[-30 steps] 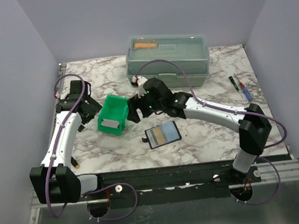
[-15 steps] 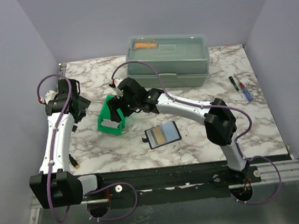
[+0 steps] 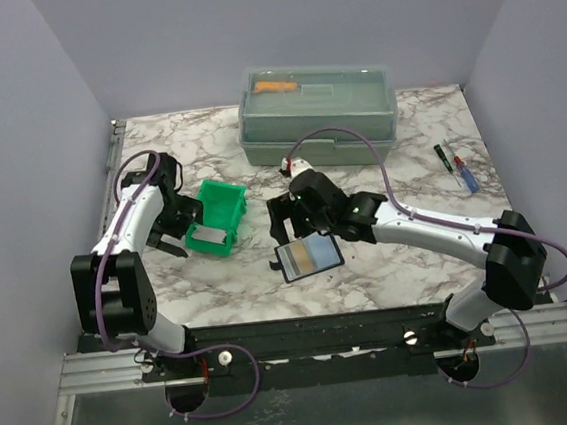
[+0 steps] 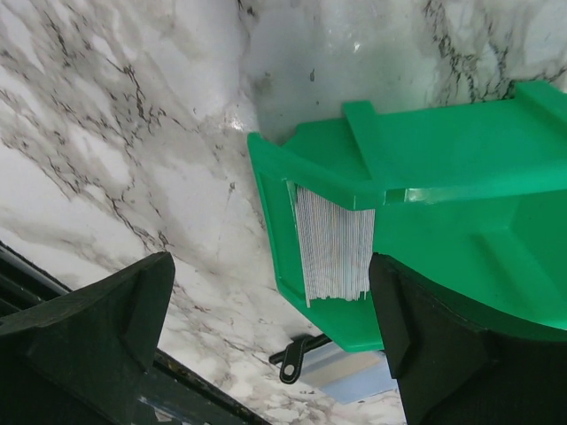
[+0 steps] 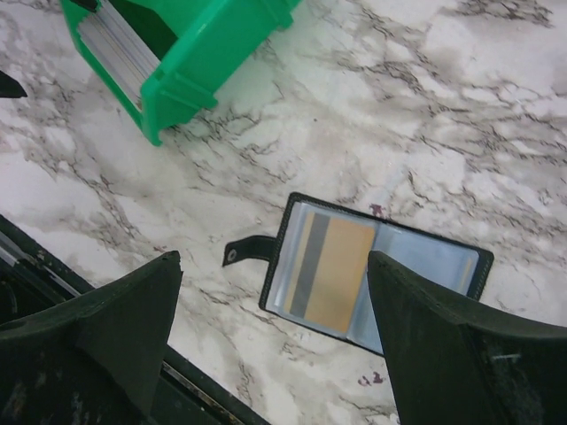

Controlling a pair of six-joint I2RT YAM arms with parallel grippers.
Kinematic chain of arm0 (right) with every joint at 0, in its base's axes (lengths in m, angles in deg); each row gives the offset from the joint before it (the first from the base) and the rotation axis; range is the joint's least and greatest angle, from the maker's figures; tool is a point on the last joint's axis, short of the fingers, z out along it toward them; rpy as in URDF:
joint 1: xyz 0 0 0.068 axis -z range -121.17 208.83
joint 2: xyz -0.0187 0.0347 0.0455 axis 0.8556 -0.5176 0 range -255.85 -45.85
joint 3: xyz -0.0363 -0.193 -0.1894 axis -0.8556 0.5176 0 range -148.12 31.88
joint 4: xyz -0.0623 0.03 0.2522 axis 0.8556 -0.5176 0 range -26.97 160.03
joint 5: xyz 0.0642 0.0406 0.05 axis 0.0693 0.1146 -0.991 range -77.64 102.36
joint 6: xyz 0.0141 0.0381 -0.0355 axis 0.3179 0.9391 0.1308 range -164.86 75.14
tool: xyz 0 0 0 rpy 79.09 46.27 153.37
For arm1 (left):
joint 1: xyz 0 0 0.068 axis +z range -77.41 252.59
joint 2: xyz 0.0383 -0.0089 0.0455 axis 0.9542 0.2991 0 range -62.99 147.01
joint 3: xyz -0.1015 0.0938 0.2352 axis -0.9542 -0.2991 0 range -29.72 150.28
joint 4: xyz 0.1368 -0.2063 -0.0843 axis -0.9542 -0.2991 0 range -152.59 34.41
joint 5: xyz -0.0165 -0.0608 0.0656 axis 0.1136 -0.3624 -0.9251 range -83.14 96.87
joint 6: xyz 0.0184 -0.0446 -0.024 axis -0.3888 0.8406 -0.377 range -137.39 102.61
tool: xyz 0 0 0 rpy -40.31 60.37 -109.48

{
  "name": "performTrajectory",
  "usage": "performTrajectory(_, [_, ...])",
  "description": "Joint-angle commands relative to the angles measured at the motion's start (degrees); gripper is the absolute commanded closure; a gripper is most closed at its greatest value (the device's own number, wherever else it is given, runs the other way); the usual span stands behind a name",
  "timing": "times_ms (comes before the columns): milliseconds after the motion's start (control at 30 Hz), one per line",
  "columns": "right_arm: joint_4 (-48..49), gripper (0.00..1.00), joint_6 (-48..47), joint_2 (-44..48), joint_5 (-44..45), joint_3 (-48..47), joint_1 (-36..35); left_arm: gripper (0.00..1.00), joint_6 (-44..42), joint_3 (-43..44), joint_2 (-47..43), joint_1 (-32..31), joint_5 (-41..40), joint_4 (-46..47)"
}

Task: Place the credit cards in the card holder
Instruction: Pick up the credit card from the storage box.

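Credit cards [image 4: 332,243] stand on edge as a tight grey-white stack at the low front of the small green plastic bin [image 4: 461,159], left of centre in the overhead view. One yellowish card [image 5: 332,270] with a grey stripe already sits in a pocket of the card holder [image 5: 425,266], which lies open and flat on the marble tabletop [image 5: 496,106] just below centre. The left gripper [image 4: 270,261] is at the bin's front with its jaws spread wide and gripping nothing; how high it sits above the stack I cannot tell. The right gripper [image 5: 275,257] hangs over the holder, likewise parted and empty.

The step in hand looks like fetching the next card from the bin. Done well, the left jaws would close across the thin faces of a single card at the stack's outer side, since smooth flat cards likely cling or slide together. The bin is light moulded plastic and may skid on the glossy marble, so the approach should be straight in, not a sideways push. The holder has a soft black cover, greyish see-through film pockets and a snap strap [image 5: 244,252] lying out to its left. A card must enter square to the pocket mouth, and the right gripper could pin the cover meanwhile
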Motion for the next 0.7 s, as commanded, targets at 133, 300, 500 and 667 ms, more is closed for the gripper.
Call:
performTrajectory(133, [4.11, 0.11, 2.04, 8.69, 4.63, 9.50, -0.17, 0.01, 10.01, 6.93, 8.32, -5.22, 0.11, -7.82])
performTrajectory(300, [5.07, 0.11, 1.45, 11.83, 5.27, 11.49, -0.17, 0.01, 13.23, 7.38, 10.96, -6.92, -0.66, -7.97])
performTrajectory(500, [6.17, 0.11, 0.81, 15.80, 6.32, 14.01, -0.17, 0.02, 16.08, 8.31, 13.47, -9.15, -2.35, -8.90])
performTrajectory(667, [7.06, 0.11, 0.94, 18.31, 7.05, 15.67, -0.17, 0.03, 17.44, 8.65, 14.87, -10.24, -4.14, -9.82])
